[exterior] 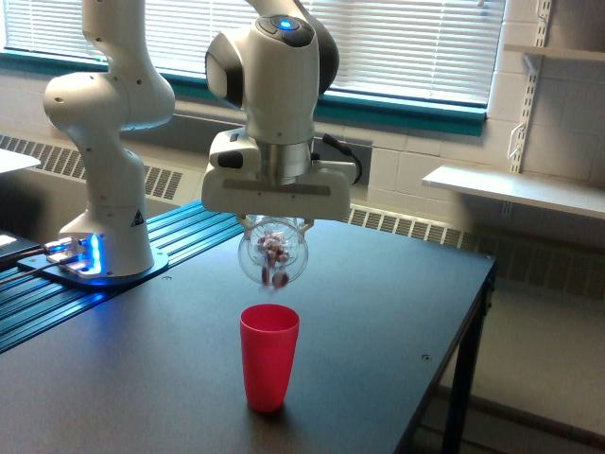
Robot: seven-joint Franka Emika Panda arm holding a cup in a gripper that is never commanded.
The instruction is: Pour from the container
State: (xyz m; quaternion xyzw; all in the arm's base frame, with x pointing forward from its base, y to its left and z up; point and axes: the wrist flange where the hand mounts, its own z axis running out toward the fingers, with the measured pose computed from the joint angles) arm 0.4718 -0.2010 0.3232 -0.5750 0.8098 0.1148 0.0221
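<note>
Overhead, the hand (274, 225) is clenched on the clear container (273, 258) — pinkish bits inside — above the red cup (268, 356).

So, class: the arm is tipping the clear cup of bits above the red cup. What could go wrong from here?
1. The container hangs well above the red cup, so bits may bounce out or miss its narrow mouth.
2. The red cup stands free on the table; falling bits could perhaps tip it.
</note>
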